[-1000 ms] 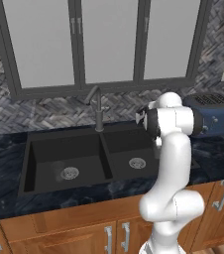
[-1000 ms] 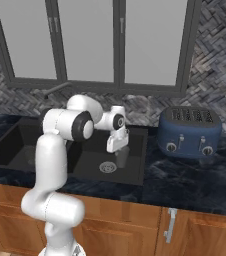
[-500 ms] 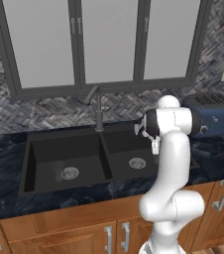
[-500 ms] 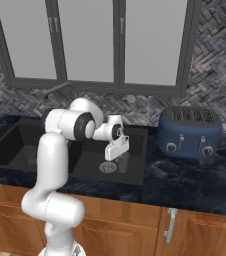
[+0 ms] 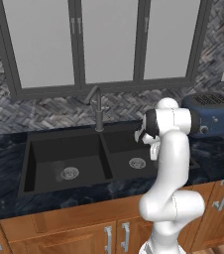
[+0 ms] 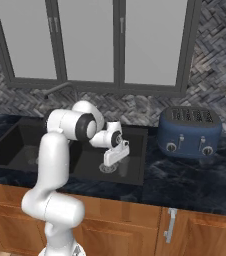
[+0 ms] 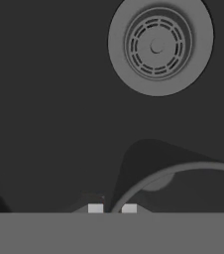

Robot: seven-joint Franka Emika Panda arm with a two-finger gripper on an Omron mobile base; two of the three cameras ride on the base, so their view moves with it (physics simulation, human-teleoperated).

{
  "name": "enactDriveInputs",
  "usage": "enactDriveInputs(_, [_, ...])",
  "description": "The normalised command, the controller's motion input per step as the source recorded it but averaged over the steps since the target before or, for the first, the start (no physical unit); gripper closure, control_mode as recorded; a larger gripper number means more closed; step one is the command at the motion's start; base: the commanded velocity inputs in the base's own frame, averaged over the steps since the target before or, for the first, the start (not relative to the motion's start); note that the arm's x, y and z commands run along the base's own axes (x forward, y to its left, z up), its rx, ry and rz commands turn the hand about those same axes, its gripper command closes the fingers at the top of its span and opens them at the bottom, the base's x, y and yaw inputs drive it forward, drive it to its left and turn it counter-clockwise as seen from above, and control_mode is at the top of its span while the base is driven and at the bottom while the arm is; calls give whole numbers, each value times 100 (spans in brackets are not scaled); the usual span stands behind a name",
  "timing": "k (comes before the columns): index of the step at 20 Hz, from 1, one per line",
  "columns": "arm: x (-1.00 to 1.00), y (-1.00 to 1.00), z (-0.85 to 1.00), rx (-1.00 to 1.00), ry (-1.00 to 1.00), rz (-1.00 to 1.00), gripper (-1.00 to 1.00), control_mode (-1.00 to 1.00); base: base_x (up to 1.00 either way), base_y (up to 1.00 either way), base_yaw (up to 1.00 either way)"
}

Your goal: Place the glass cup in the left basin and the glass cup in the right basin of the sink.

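While the tool (image 7: pixel 112 209) is clamping the glass cup's rim (image 7: pixel 183 171) over the right basin (image 7: pixel 44 109), lowering slowly is mattering before releasing.

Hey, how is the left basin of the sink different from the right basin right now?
The left basin has a faint glass cup standing on its floor beside the drain; the right basin has bare floor around its drain. The gripper hangs over the right basin, shut on the rim of a second glass cup; the left basin has no arm over it. Both are matte black rectangular tubs with round steel drains.
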Motion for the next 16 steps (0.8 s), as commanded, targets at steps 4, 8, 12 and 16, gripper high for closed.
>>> enactDriveInputs(4, [11, 0, -18, -1, -5, -4, 100, -100, 0, 0, 0])
enactDriveInputs(8, [14, -1, -18, -2, -6, -3, 100, -100, 0, 0, 0])
enactDriveInputs(12, [20, 0, -23, -4, -9, -2, 100, -100, 0, 0, 0])
enactDriveInputs(16, [23, -1, -25, -5, -9, -2, 100, -100, 0, 0, 0])
